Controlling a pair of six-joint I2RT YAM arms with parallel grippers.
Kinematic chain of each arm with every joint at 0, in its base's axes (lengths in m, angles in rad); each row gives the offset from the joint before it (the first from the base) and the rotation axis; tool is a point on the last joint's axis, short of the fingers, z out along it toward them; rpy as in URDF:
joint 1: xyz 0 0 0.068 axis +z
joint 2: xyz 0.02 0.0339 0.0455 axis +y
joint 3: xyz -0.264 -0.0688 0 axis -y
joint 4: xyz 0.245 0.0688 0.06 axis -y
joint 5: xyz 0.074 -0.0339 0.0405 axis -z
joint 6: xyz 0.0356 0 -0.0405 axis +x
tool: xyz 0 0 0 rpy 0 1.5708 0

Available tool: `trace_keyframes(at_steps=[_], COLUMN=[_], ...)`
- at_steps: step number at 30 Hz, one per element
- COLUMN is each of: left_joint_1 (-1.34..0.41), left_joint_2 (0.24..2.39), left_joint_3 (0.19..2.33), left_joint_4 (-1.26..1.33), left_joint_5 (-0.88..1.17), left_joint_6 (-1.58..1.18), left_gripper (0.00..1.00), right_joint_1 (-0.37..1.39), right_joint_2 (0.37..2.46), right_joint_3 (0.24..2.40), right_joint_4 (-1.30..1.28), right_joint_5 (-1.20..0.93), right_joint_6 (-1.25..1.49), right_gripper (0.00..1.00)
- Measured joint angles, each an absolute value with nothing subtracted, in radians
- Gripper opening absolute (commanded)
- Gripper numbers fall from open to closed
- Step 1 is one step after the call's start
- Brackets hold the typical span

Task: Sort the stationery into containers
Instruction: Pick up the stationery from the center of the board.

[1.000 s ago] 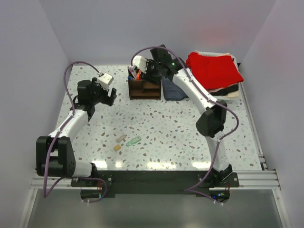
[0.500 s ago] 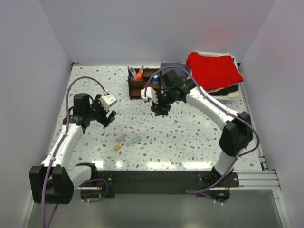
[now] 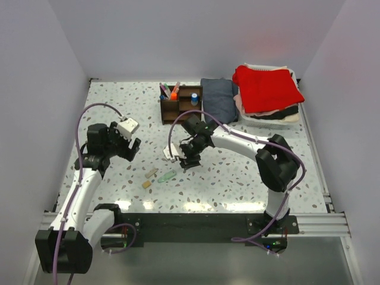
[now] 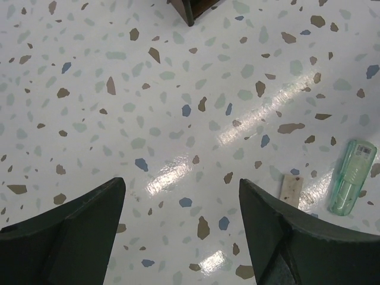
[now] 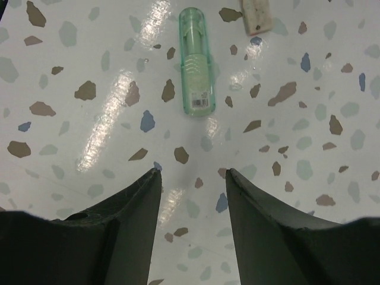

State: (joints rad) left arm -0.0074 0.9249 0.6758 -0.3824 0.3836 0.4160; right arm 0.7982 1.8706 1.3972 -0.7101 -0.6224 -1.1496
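The dark brown wooden organizer [image 3: 181, 105] stands at the back of the table, holding an orange-banded marker [image 3: 174, 93], slim pens and a blue-capped item [image 3: 194, 98]. A pale green piece [image 3: 167, 176] [image 5: 196, 61] [image 4: 352, 177] lies on the speckled table beside two tan blocks [image 3: 151, 173] [image 3: 146, 184]. My right gripper [image 3: 181, 160] [image 5: 191, 172] hovers just right of the green piece, open and empty, with a tan block [image 5: 255, 15] beyond it. My left gripper [image 3: 132, 148] [image 4: 181, 190] is open over bare table, to the left of the loose pieces. In the left wrist view one tan block [image 4: 291, 190] lies to the right, and the organizer's corner [image 4: 193, 7] shows at the top.
A folded dark cloth [image 3: 218, 98] lies right of the organizer. A pile of folded red cloths [image 3: 267, 86] sits at the back right. Walls close in the table on three sides.
My right arm has swung from the organizer toward the front, down to the green piece, its jaws slightly narrower. My left gripper has drifted a little toward the front left.
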Motion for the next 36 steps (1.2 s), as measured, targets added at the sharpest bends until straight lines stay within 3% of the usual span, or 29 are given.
trace_keyframes(at_steps=[24,36], left_joint_1=[0.044,0.052], left_joint_2=[0.843,0.857], left_joint_3=[0.654,0.643], left_joint_4=[-0.388,-0.382], left_joint_5=[0.278,0.277], left_joint_6=[0.385,0.385], left_gripper=[0.84,0.84], right_joint_1=[0.902,0.901], right_joint_2=[2.071,2.075], right_joint_3=[1.489,1.489], right_joint_4=[-0.606,-0.614], right_joint_5=[-0.645,-0.627], right_joint_6=[-1.134,-1.134], right_gripper=[0.52,0.46])
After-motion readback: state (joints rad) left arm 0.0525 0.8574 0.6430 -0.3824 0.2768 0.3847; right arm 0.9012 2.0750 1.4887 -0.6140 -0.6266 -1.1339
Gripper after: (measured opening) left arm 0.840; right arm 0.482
